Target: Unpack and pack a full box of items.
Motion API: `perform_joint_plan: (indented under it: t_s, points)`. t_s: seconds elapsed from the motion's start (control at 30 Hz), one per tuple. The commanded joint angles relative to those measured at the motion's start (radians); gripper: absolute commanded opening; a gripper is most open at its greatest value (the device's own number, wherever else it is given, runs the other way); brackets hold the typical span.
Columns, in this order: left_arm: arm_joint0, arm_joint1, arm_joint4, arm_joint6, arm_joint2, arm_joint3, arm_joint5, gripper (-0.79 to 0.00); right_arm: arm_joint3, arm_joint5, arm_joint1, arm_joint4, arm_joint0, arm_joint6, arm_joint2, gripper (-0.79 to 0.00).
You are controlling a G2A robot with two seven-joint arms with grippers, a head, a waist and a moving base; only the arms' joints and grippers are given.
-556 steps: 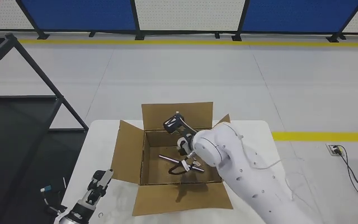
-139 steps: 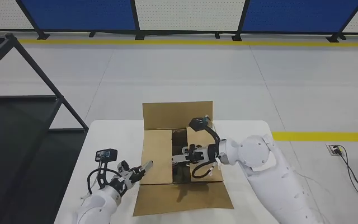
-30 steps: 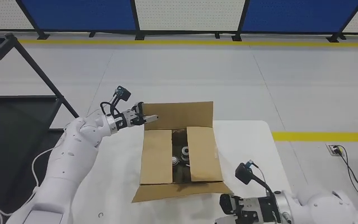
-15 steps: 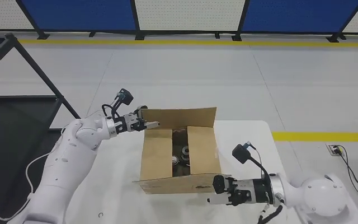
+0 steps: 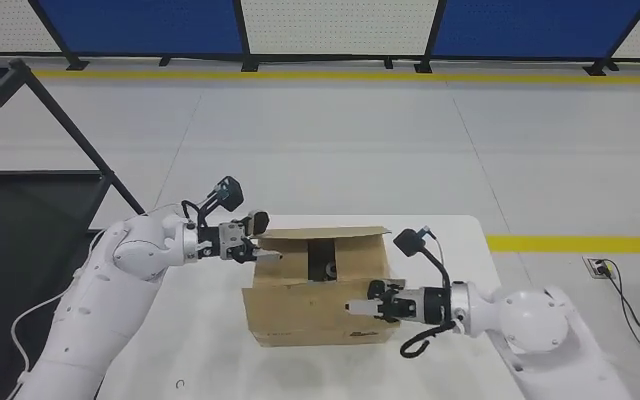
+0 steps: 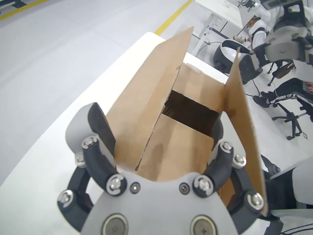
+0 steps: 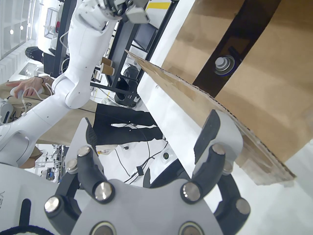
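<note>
A brown cardboard box stands in the middle of the white table. Its two short flaps lie folded in, leaving a dark gap. A round white-capped item shows through that gap. My left gripper is open at the box's left end, its fingers straddling the raised far flap. My right gripper is open at the near side, with the edge of the raised near flap resting against one finger.
A black metal rack stands off the table's left side. Bare tabletop lies left of the box and in front of it. The table's far edge runs just behind the box.
Both long flaps have swung up from lying flat. My left gripper moved in toward the box with the far flap. My right gripper rose along the near flap.
</note>
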Motion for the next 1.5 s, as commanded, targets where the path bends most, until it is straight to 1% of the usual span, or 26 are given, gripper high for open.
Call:
perform_joint_plan:
  t_s: [0.0,0.3,0.47,0.63,0.73,0.8,0.87,0.97,1.03,1.07,1.1,1.13,1.17,1.47]
  points:
    - [0.013,0.015,-0.006,0.001,0.007,-0.029,0.0,0.0,0.018,0.002,-0.003,-0.004,0.012,-0.024,-0.018,0.0]
    - [0.044,0.082,-0.049,0.001,0.079,-0.146,0.0,0.0,0.065,0.021,-0.012,-0.033,0.048,-0.076,-0.073,0.0]
    - [0.062,0.124,-0.136,0.001,0.12,-0.202,0.0,0.0,0.082,0.04,-0.016,-0.061,0.062,-0.101,-0.102,0.0]
    - [0.069,0.155,-0.292,0.001,0.164,-0.178,0.0,0.0,0.107,0.052,-0.022,-0.076,0.075,-0.119,-0.129,0.0]
    - [0.051,0.169,-0.367,0.001,0.198,-0.137,0.0,0.0,0.125,0.058,-0.025,-0.087,0.084,-0.132,-0.142,0.0]
    - [0.034,0.173,-0.401,0.001,0.205,-0.116,0.0,0.0,0.135,0.059,-0.027,-0.088,0.088,-0.137,-0.151,0.0]
    - [0.025,0.177,-0.441,0.001,0.212,-0.13,0.0,0.0,0.141,0.059,-0.029,-0.087,0.092,-0.141,-0.155,0.0]
    - [0.027,0.19,-0.552,0.001,0.203,-0.154,0.0,0.0,0.144,0.056,-0.03,-0.087,0.094,-0.144,-0.159,0.0]
    - [0.029,0.199,-0.625,0.001,0.196,-0.137,0.0,0.0,0.144,0.055,-0.03,-0.088,0.094,-0.144,-0.16,0.0]
    - [0.026,0.201,-0.675,-0.006,0.192,-0.112,0.006,0.0,0.143,0.054,-0.031,-0.088,0.094,-0.145,-0.16,0.0]
    - [0.019,0.202,-0.728,-0.024,0.19,-0.086,0.04,0.0,0.142,0.054,-0.031,-0.088,0.093,-0.146,-0.16,0.0]
    - [0.004,0.201,-0.768,-0.034,0.185,-0.055,0.109,0.0,0.141,0.053,-0.03,-0.089,0.093,-0.145,-0.16,0.0]
    - [-0.017,0.199,-0.777,-0.014,0.177,-0.022,0.185,0.0,0.14,0.052,-0.03,-0.09,0.093,-0.145,-0.16,0.0]
    - [-0.017,0.199,-0.777,-0.014,0.177,-0.022,0.185,0.0,0.119,0.05,-0.028,-0.096,0.088,-0.136,-0.149,0.0]
